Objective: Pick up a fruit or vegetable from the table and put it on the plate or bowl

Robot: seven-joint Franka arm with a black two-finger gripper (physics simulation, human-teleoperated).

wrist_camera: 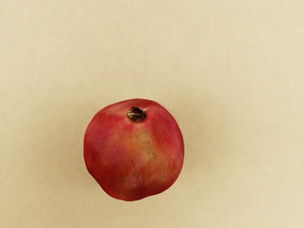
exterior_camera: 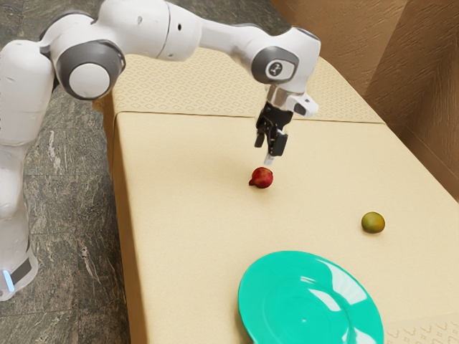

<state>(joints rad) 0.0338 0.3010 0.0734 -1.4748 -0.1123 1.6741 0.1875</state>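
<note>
Far on the exterior view's left: a grey stone floor [exterior_camera: 64, 215] and the thick white arm [exterior_camera: 179, 32], bending over from the upper left toward the right. Next to that, the long tan table [exterior_camera: 179, 229]. Near the table's middle, the black gripper [exterior_camera: 264, 152], pointing down, fingers spread a little apart, clear of the fruit. Just under the gripper, the red pomegranate [exterior_camera: 262, 178], sitting on the bare table top. In the wrist view, right below the hand: the same pomegranate [wrist_camera: 134, 149], round and red with a yellowish patch, little brown crown turned up toward the camera, plain table [wrist_camera: 247, 57] all around. Farther toward the exterior view's right and closer to the front edge, the shiny green plate [exterior_camera: 310, 301], flat on the table, well apart from the pomegranate. More to the right again, a small yellow-green fruit [exterior_camera: 372, 222], alone on the table, near the plate but not touching. Last, at the far right, a brown wall [exterior_camera: 423, 64].
</note>
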